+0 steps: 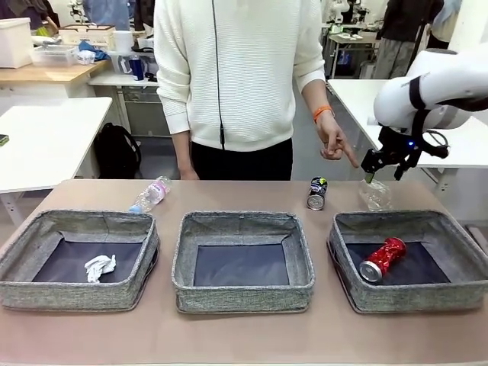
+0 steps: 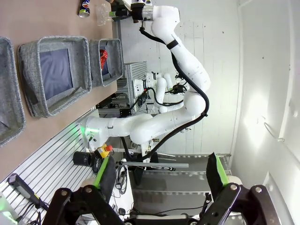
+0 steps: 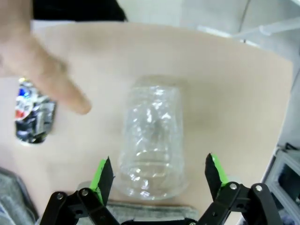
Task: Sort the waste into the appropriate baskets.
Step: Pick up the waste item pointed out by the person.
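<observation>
Setting: robotics lab. I work at a brown table (image 1: 244, 343). Beyond it stand white tables (image 1: 53, 133) and a wooden bench (image 1: 46, 72) carrying plastic storage boxes (image 1: 15, 42). A black backpack (image 1: 116, 150) sits on the floor. In the left wrist view, my white right arm (image 2: 187, 70) rises from a ribbed grey plate (image 2: 47, 159). A red stop button (image 2: 107, 148) and loose cables (image 2: 122, 176) are beside its base.
</observation>
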